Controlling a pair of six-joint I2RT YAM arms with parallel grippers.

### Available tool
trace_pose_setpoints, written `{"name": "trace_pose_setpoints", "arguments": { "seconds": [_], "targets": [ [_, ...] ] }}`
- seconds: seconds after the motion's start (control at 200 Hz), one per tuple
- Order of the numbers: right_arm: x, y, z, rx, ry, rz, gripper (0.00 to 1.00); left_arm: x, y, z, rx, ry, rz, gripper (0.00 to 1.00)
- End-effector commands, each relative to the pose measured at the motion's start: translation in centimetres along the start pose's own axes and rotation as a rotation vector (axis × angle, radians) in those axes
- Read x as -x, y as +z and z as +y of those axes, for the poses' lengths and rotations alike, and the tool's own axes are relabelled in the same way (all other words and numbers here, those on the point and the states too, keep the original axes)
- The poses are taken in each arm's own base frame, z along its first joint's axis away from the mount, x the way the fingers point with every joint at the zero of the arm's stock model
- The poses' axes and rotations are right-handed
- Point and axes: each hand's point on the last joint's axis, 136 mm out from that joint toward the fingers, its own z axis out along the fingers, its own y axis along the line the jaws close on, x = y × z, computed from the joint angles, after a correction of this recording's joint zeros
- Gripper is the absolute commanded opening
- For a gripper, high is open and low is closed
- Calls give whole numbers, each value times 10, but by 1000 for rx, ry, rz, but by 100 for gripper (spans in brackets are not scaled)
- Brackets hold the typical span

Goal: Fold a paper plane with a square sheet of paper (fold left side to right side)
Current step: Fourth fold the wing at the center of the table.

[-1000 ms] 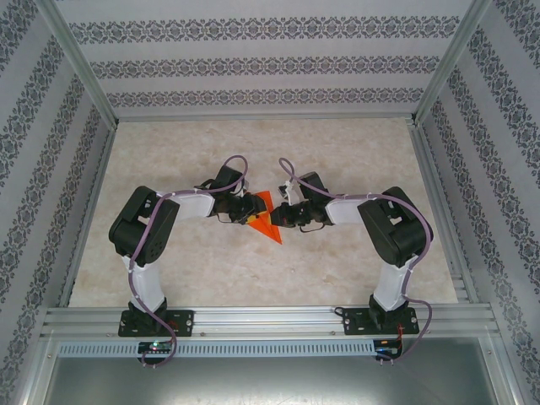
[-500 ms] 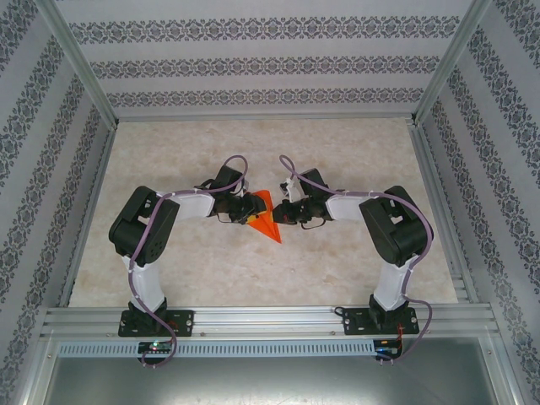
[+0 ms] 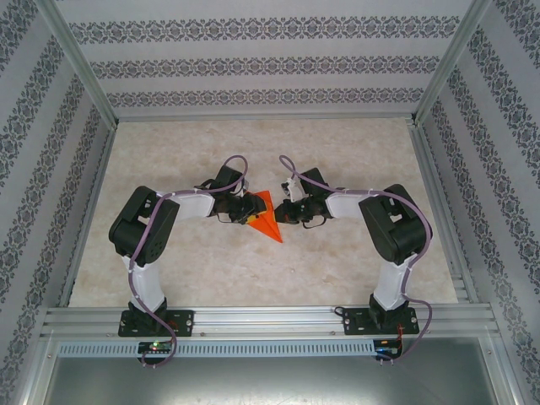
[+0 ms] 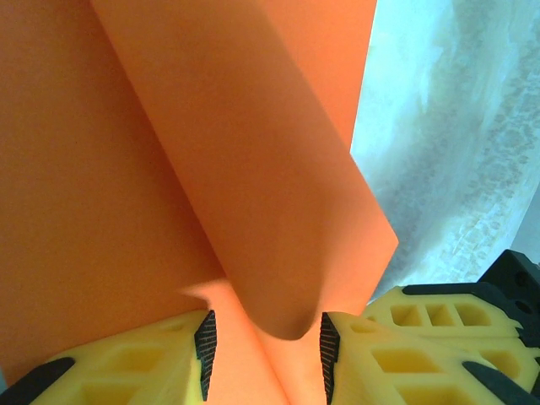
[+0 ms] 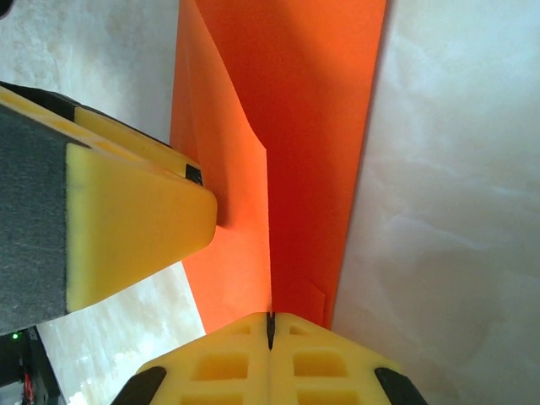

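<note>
Near centre, elbows out, left claw spread astride orange paper, right claw pressed together

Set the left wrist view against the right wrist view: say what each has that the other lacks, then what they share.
Left wrist: the left gripper with jaws apart around a rounded, curled fold of the orange paper. Right wrist: the right gripper shut, its tips at a crease line, plus one left finger seen side-on by the paper. Both: the orange paper, partly folded, on the pale marbled table.
</note>
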Motion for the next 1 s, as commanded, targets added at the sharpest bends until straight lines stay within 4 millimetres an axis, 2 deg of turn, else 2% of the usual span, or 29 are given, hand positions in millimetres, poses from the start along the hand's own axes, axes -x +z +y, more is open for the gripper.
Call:
{"name": "trace_pose_setpoints", "arguments": {
  "seconds": [0.0,0.834,0.999],
  "targets": [
    [4,0,-8,-26,-7,-5,0,-6,0,12,75,-1,7,42],
    [-5,10,-24,-85,8,48,1,-7,1,11,66,0,13,42],
    [-12,12,-30,-120,12,79,1,-5,-5,1,47,20,6,42]
  ]
}}
